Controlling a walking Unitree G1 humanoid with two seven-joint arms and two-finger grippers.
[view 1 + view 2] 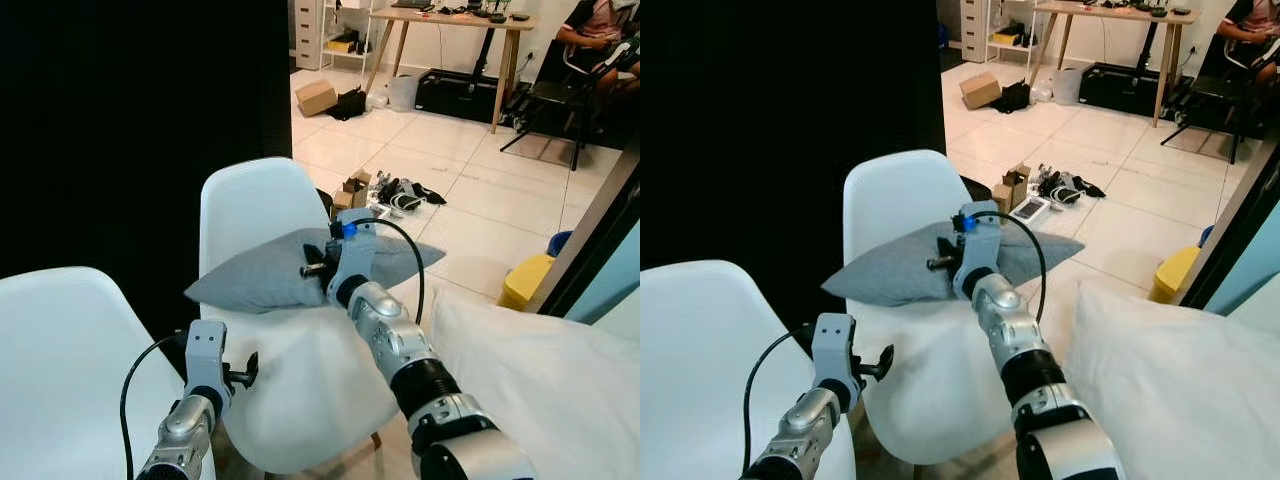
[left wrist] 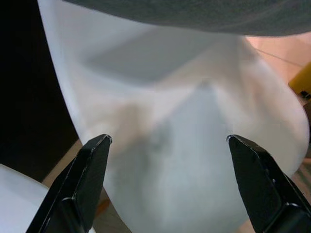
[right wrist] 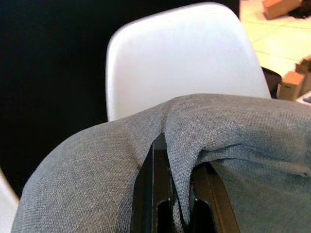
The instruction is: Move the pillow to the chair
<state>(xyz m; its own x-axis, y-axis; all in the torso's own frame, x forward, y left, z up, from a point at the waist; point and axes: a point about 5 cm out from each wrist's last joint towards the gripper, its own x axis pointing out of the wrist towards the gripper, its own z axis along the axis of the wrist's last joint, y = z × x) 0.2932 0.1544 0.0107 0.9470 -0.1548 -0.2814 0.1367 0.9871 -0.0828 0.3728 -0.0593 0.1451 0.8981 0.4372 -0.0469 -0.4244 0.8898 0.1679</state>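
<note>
Pillow (image 1: 262,272), grey, is held above the seat of a white chair (image 1: 245,205), in front of its backrest; whether any part touches the seat cannot be told. The right gripper (image 3: 176,194) is clamped on it: in the right wrist view a fold of the grey cloth is pinched between the two black fingers (image 3: 154,189), with the chair's backrest beyond. The left gripper (image 2: 170,189) hangs lower, near the front edge of the same chair's seat, its two fingers spread wide apart with nothing between them but the white seat and the underside of the pillow above.

Two white chairs show in the head views: the one under the pillow and a second chair (image 1: 60,350) on the robot's left, close beside the left arm. One large white cushion (image 1: 540,370) lies on the robot's right. Farther off on the tiled floor (image 1: 480,190) sit one yellow bin (image 1: 525,280), a small heap of boxes and cables (image 1: 385,190), and one cardboard box (image 1: 316,97) near a wooden desk (image 1: 450,20). A person (image 1: 600,25) sits on a dark chair at the far right.
</note>
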